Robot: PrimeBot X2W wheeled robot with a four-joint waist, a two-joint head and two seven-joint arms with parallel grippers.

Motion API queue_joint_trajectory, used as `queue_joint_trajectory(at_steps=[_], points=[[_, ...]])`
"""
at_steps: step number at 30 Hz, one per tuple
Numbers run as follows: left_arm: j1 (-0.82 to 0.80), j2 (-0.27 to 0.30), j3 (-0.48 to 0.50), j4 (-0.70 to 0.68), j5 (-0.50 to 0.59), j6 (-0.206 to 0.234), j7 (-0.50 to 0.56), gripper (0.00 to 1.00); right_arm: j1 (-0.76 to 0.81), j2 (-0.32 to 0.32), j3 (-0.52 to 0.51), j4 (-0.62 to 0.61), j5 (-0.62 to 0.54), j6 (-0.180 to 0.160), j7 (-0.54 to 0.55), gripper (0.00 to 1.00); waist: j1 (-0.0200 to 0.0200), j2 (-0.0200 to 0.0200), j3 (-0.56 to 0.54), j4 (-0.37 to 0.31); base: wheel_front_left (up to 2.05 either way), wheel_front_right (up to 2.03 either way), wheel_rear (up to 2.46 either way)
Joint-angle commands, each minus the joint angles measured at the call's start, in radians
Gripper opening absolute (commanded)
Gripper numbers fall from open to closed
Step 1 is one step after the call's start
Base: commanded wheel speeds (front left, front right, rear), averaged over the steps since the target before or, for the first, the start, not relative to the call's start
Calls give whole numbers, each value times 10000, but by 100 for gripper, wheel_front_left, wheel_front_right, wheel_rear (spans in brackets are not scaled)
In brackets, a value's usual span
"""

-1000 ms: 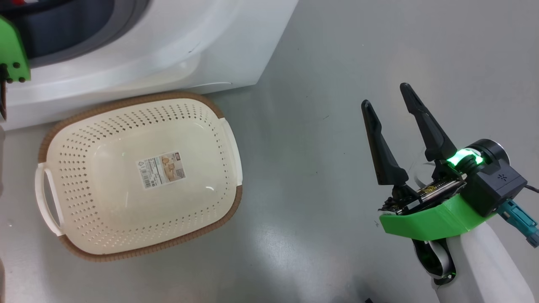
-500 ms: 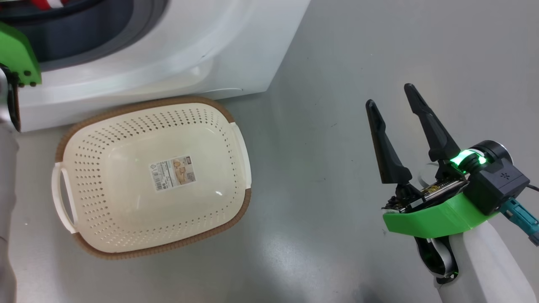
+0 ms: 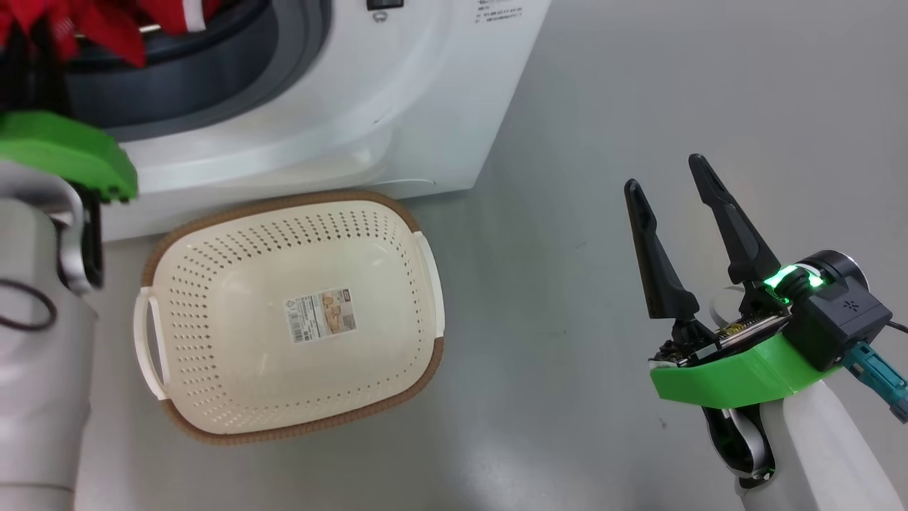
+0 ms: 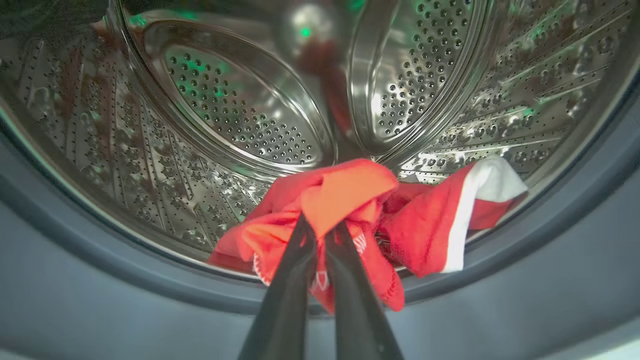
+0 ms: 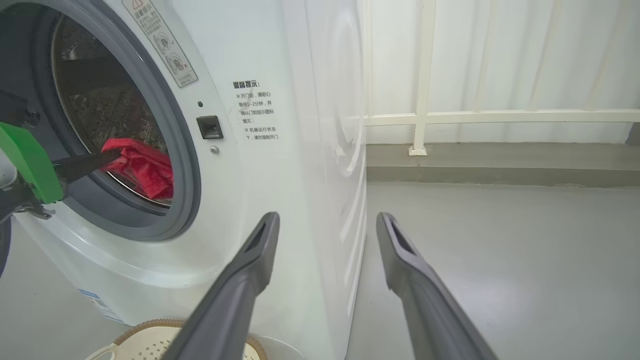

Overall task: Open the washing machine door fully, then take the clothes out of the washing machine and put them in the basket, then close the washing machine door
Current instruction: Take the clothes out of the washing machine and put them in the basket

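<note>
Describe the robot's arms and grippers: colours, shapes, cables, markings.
The right gripper and left gripper each have two long, tapering dark fingers. Behind each sits a bright green guard. The right wrist carries a black box with a dotted mark, a glowing green ring and a teal plug. The right forearm and left forearm are pale; a thin black cable loops on the left.

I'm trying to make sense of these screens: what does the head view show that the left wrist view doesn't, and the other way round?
Head view: the empty basket on the floor in front of the washing machine, and the right gripper held open off to the side.
Left wrist view: the steel drum from up close, and the left gripper shut on a fold of the clothes at the drum's mouth.
Both: the red clothes and the grey door ring.
</note>
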Motion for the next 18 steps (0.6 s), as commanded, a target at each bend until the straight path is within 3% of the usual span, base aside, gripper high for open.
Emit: queue_joint_trajectory(at_steps=[1, 18], points=[[193, 419, 283, -357, 34, 52, -117, 0, 294, 43, 137, -202, -109, 63, -65, 100, 0, 0, -255, 130, 0, 0, 0], [3180, -284, 736, -2818, -210, -185, -119, 0, 960, 43, 69, 1, -136, 63, -65, 100, 0, 0, -1822, 429, 0, 0, 0]])
